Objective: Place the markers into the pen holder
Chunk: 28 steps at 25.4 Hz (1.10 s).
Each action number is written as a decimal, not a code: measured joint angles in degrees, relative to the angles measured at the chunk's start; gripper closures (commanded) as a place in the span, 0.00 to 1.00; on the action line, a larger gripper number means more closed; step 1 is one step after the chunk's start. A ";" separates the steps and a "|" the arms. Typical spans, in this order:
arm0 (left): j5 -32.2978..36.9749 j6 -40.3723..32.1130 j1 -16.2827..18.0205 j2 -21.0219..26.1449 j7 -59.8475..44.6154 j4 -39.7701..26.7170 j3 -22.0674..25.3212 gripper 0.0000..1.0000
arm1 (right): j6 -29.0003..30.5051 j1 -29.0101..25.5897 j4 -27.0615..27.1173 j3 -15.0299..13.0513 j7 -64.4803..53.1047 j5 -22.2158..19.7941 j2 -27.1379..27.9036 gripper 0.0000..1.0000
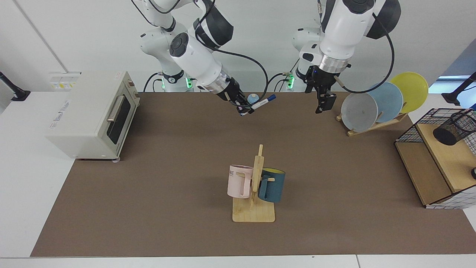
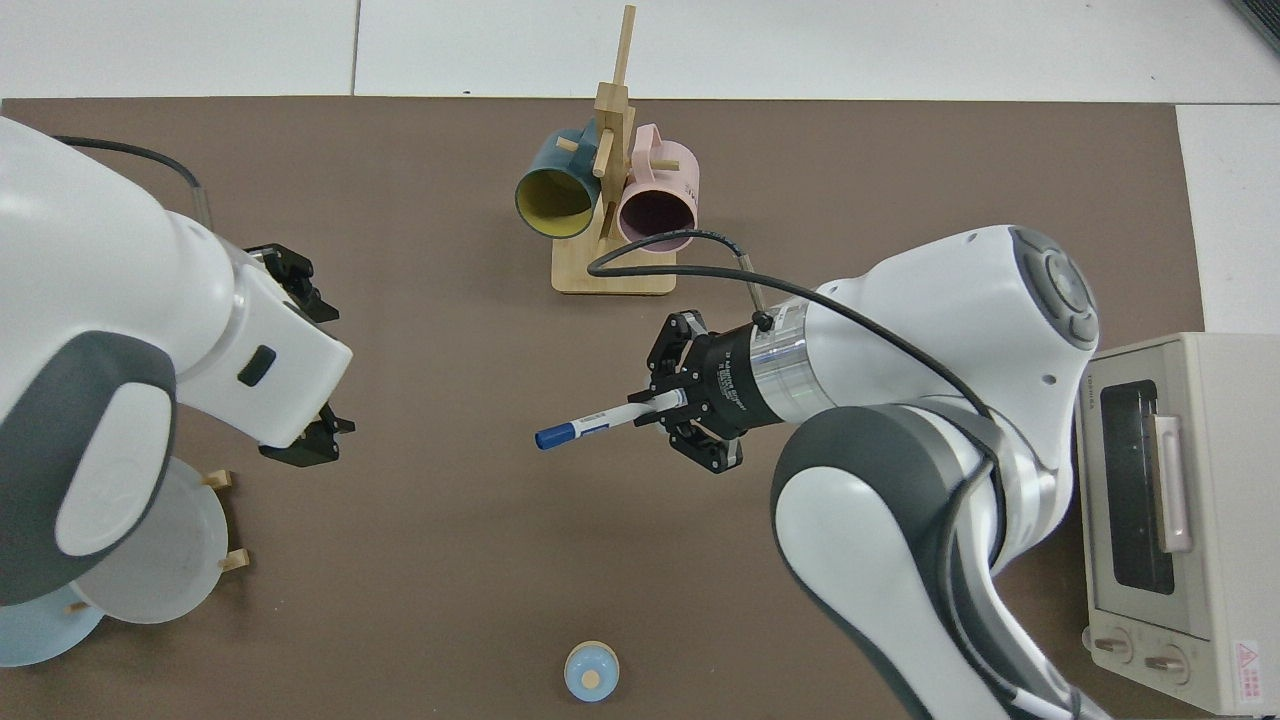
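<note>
Right gripper [image 1: 243, 110] is clamped on the marker [image 1: 261, 103], held above the table [image 1: 148, 186]; its blue-capped end juts toward the left gripper [image 1: 322, 102], which hangs apart with fingers spread. Pen holder [image 1: 452, 128] lies tilted inside the wire basket [image 1: 409, 130].

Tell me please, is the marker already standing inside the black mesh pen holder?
No, the marker is held in the right gripper above the table, far from the pen holder on the wooden shelf.
</note>
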 measured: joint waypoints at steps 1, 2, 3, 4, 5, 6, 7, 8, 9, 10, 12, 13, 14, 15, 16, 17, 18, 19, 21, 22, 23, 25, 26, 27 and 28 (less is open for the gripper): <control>0.00 0.00 -0.02 -0.06 -1.01 -0.25 -0.60 0.00 | 0.67 0.46 0.01 0.00 1.40 0.00 0.00 1.00; 0.00 0.00 -0.03 -0.13 -1.85 -0.54 -1.08 0.00 | 1.14 0.82 0.01 0.00 2.54 0.01 0.00 1.00; 0.00 0.00 -0.03 -0.23 -2.78 -0.91 -1.53 0.00 | 1.53 1.11 0.02 0.00 3.67 0.02 0.00 1.00; 0.00 0.00 -0.03 -0.34 -3.64 -1.29 -1.96 0.00 | 1.77 1.32 0.02 0.00 4.63 0.07 0.00 1.00; 0.00 0.00 -0.03 -0.47 -4.52 -1.68 -2.44 0.00 | 1.85 1.46 0.03 -0.01 5.61 0.35 0.00 1.00; -0.01 0.01 -0.03 -0.61 -5.49 -2.01 -2.96 0.00 | 1.86 1.52 0.04 -0.02 6.37 1.00 0.00 1.00; -0.01 0.02 -0.03 -0.73 -6.36 -2.25 -3.48 0.00 | 1.87 1.52 0.04 -0.04 7.00 1.75 0.00 1.00; -0.03 0.02 -0.03 -0.82 -7.19 -2.40 -4.05 0.01 | 1.87 1.52 0.04 -0.10 7.71 2.58 0.00 1.00; -0.05 0.03 -0.04 -0.89 -7.85 -2.48 -4.59 0.01 | 1.87 1.52 0.04 -0.16 8.49 3.18 0.00 1.00; -0.22 0.05 -0.04 -0.95 -8.35 -2.53 -5.07 0.02 | 1.87 1.52 0.04 -0.22 9.46 3.41 0.00 1.00; -0.91 0.12 -0.07 -1.05 -8.86 -2.64 -5.68 0.02 | 1.87 1.52 0.04 -0.27 11.11 3.45 0.00 1.00; -1.25 0.18 -0.14 -1.09 -9.07 -2.70 -5.90 0.02 | 1.87 1.52 0.04 -0.27 11.66 3.45 0.00 1.00; -1.45 0.25 -0.28 -1.12 -9.36 -2.75 -6.03 0.03 | 1.87 1.54 0.04 -0.27 11.96 3.45 0.00 1.00; -1.57 0.31 -0.51 -1.13 -9.79 -2.79 -6.07 0.03 | 1.87 1.58 0.04 -0.27 12.15 3.45 0.00 1.00; -1.70 0.38 -0.75 -1.14 -10.16 -2.81 -6.12 0.04 | 1.87 1.63 0.04 -0.27 12.24 3.45 0.00 1.00; -1.77 0.55 -0.93 -1.15 -10.46 -2.83 -6.27 0.04 | 1.87 1.68 0.04 -0.27 12.30 3.45 0.00 1.00; -1.79 0.95 -1.15 -1.17 -10.60 -2.85 -6.37 0.05 | 1.87 1.71 0.04 -0.27 12.34 3.45 0.00 1.00; -1.80 1.53 -1.42 -1.18 -10.61 -2.87 -6.39 0.06 | 1.87 1.72 0.04 -0.26 12.37 3.45 0.00 1.00; -1.81 2.74 -1.82 -1.19 -10.61 -2.92 -6.46 0.13 | 1.87 1.72 0.04 -0.27 12.38 3.45 0.00 1.00; -1.81 3.15 -2.05 -1.19 -10.60 -2.93 -6.46 0.18 | 1.87 1.72 0.04 -0.26 12.39 3.45 0.00 1.00; -1.82 3.39 -2.26 -1.20 -10.60 -2.94 -6.49 0.26 | 1.87 1.72 0.04 -0.26 12.39 3.45 0.00 1.00; -1.83 3.70 -2.56 -1.22 -10.59 -2.96 -6.61 0.48 | 1.87 1.72 0.04 -0.26 12.39 3.45 0.00 1.00; -1.83 3.80 -2.78 -1.23 -10.56 -2.97 -6.60 0.58 | 1.87 1.72 0.04 -0.26 12.39 3.45 0.00 1.00; -1.83 3.91 -2.96 -1.24 -10.56 -2.98 -6.62 0.67 | 1.87 1.72 0.04 -0.27 12.39 3.45 0.00 1.00; -1.83 4.09 -3.09 -1.25 -10.56 -2.99 -6.65 0.74 | 1.87 1.72 0.03 -0.26 12.39 3.45 0.00 1.00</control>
